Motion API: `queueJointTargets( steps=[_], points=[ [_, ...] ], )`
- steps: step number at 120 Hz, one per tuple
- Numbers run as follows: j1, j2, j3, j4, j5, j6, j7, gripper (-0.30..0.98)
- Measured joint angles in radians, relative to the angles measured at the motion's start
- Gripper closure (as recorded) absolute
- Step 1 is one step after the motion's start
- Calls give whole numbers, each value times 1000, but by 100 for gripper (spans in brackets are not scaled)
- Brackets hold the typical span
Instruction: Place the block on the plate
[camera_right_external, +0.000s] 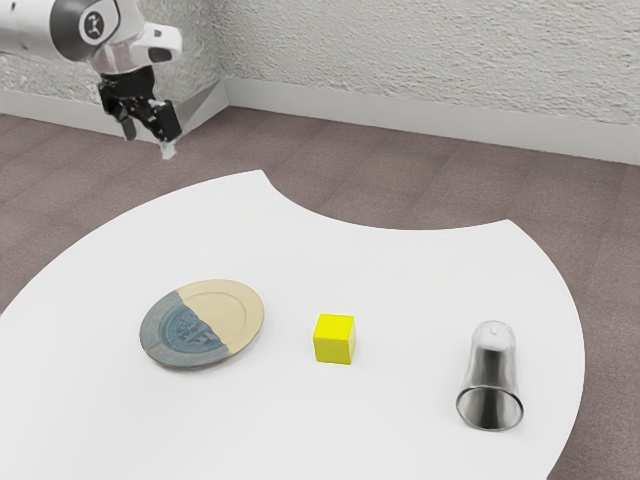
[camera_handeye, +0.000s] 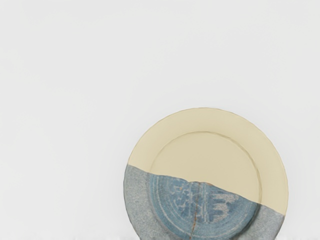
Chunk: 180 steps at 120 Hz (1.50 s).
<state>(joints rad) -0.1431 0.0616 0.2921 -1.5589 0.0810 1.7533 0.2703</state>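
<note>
My gripper (camera_right_external: 149, 139) is in the upper left of the exterior view, high above and away from the block, its two fingers apart with nothing between them. A yellow block (camera_right_external: 334, 340) rests on the white table, apart from the plate (camera_right_external: 237, 318), which lies flat toward the exterior view's left. The plate is part cream and part blue-grey, and its face is bare. In the wrist view the same plate (camera_handeye: 205, 155) lies face up below my hand.
Toward the exterior view's right, a shiny metal cup (camera_right_external: 492, 365) is on the round white table (camera_right_external: 400, 270). The table has a curved notch in its far edge. Behind it are brown floor and a textured wall.
</note>
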Motion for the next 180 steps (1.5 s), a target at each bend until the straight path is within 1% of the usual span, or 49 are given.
queueJointTargets(
  steps=[12,25,36,60,73,93,120,162,180],
  points=[
    [9,-10,0,-12,-5,-23,-17,0],
    [-20,-16,1,-59,-12,-27,-57,0],
    [-80,-18,-1,-133,-16,-4,-121,0],
    [-249,-16,-8,-292,-19,128,-262,0],
    [-291,-2,-9,-341,-39,199,-338,0],
    [-265,65,-8,-353,-87,283,-438,0],
    [-304,142,-8,-346,-136,343,-544,0],
    [-384,233,-8,-342,-182,417,-670,0],
    [-402,274,-9,-329,-205,443,-708,0]
  ],
)
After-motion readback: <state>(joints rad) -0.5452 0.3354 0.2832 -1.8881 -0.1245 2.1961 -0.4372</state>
